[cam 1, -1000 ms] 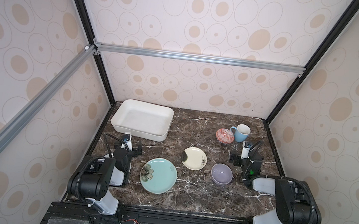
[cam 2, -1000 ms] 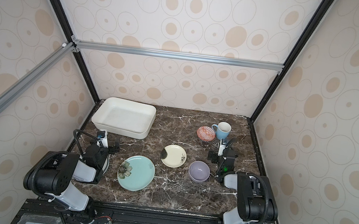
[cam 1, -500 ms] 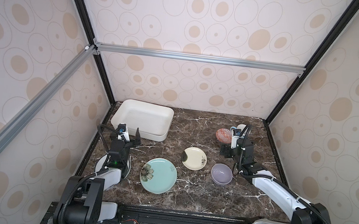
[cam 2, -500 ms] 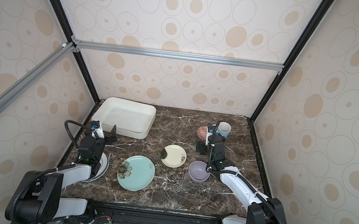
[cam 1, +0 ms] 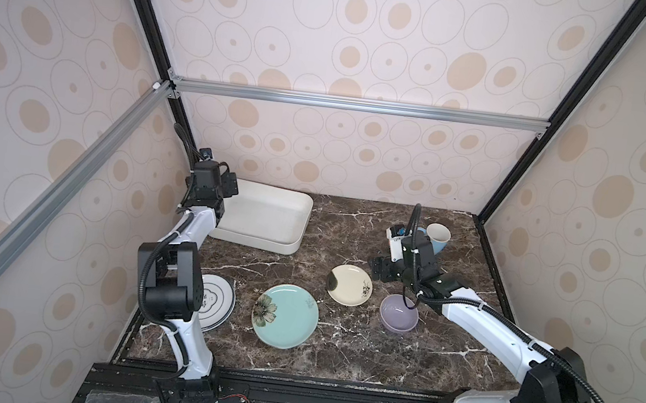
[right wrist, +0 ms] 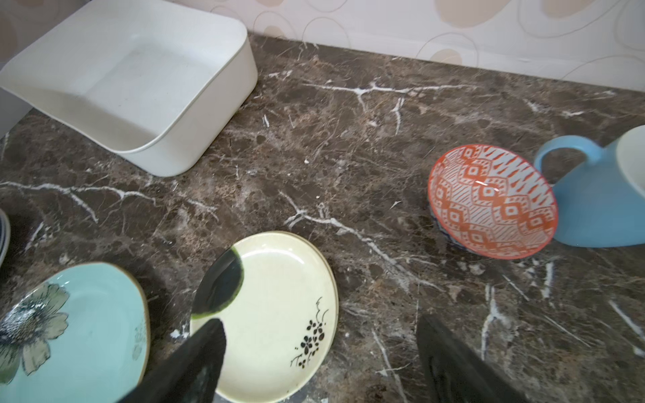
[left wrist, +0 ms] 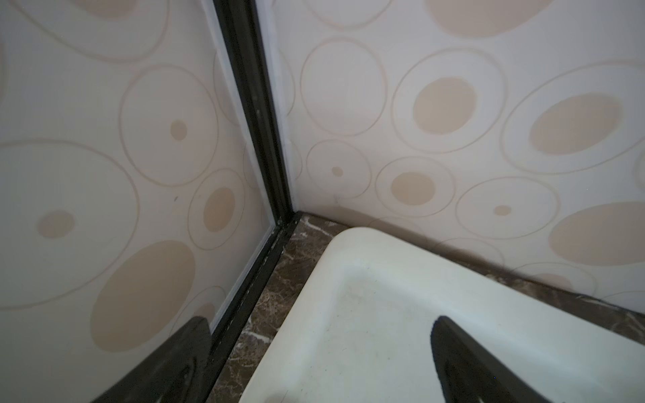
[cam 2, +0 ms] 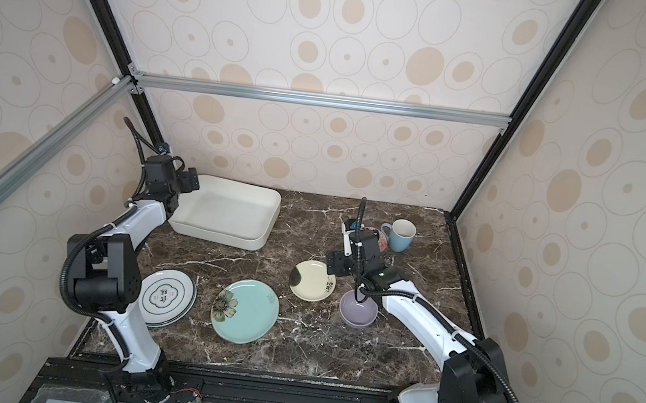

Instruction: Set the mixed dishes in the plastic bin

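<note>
Outside the plastic bin, on the dark marbled worktop, lie all the mixed dishes; the bin itself is empty. The left jaws hover over the bin's corner next to the walls, spread wide and holding nothing. The right jaws, well apart from the bin, are likewise parted and empty, poised above the rim of the small cream plate. Beyond this plate, farther from the bin, the red-patterned bowl stands just beside the light-blue mug. The teal flower plate, the lavender bowl and the white blue-rimmed plates, apparently stacked, lie on the robot's side of the bin. The cream plate is probably glazed ceramic: rigid, smooth, moderately heavy and liable to chip. Lying flat, it offers only its raised lip, so a firm pinch across that edge seems the best hold, guarding against slip.
</note>
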Tool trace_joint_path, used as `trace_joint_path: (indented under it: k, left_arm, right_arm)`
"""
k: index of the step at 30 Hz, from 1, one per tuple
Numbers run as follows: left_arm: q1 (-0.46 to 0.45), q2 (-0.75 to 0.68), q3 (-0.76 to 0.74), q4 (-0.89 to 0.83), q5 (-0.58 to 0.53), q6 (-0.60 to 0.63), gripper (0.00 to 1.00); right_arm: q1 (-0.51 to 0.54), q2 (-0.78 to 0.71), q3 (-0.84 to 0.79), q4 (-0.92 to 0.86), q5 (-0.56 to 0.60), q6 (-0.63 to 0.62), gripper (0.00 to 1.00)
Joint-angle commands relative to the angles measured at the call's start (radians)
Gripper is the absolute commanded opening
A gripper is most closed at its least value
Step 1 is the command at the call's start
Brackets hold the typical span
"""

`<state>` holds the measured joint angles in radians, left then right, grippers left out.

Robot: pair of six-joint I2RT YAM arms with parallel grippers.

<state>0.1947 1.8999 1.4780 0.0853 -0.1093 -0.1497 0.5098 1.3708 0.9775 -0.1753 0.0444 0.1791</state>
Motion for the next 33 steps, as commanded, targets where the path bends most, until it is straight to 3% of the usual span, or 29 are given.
trace_joint_path:
  k: [1, 8, 16, 19, 25, 33]
  left_arm:
    - [0.055, 0.066, 0.065, -0.158, 0.11, -0.022, 0.99]
    - [0.083, 0.21, 0.199, -0.217, 0.121, 0.08, 0.99]
    - [0.088, 0.419, 0.499, -0.429, 0.222, 0.154, 0.99]
    - [0.087, 0.449, 0.535, -0.459, 0.264, 0.156, 0.97]
    - [0.088, 0.447, 0.519, -0.485, 0.251, 0.173, 0.81]
    - [0.087, 0.43, 0.453, -0.486, 0.299, 0.159, 0.5]
  right_arm:
    - [0.005, 0.013, 0.008, -0.009, -0.057, 0.022, 0.88]
    - [0.005, 0.031, -0.033, 0.033, -0.076, 0.051, 0.88]
    - [0.006, 0.115, 0.002, 0.021, -0.105, 0.05, 0.88]
    - [0.005, 0.125, 0.012, 0.022, -0.125, 0.06, 0.88]
    - [0.004, 0.111, 0.01, 0.022, -0.142, 0.08, 0.88]
    - [0.005, 0.08, 0.006, -0.008, -0.168, 0.091, 0.88]
